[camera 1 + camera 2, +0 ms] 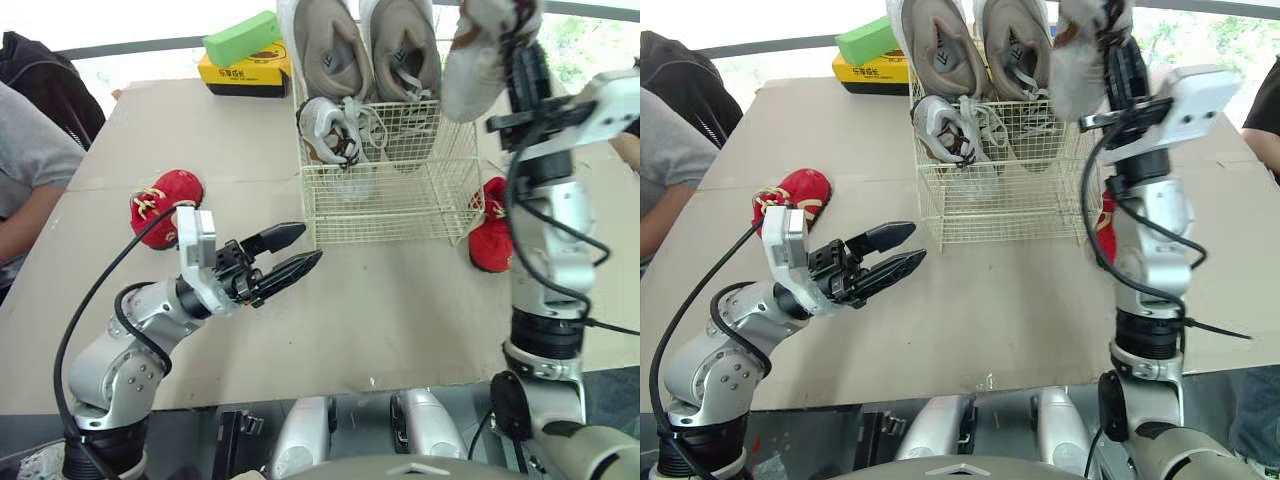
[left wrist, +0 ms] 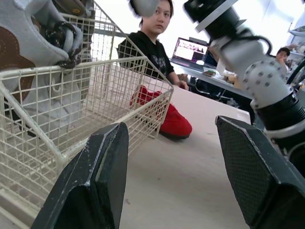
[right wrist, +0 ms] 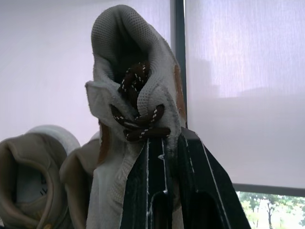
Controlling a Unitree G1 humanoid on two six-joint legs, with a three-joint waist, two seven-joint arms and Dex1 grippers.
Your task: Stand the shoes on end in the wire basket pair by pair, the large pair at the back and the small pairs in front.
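Near me the left hand (image 1: 308, 244) hangs partly open over the table (image 1: 400, 300). Further back, the right hand (image 3: 167, 148) grips a grey shoe (image 1: 480, 60), long axis nearly upright, above the basket (image 1: 390, 215). I think the free place beside its mate (image 1: 328, 130) lies at 8 o'clock, lower.
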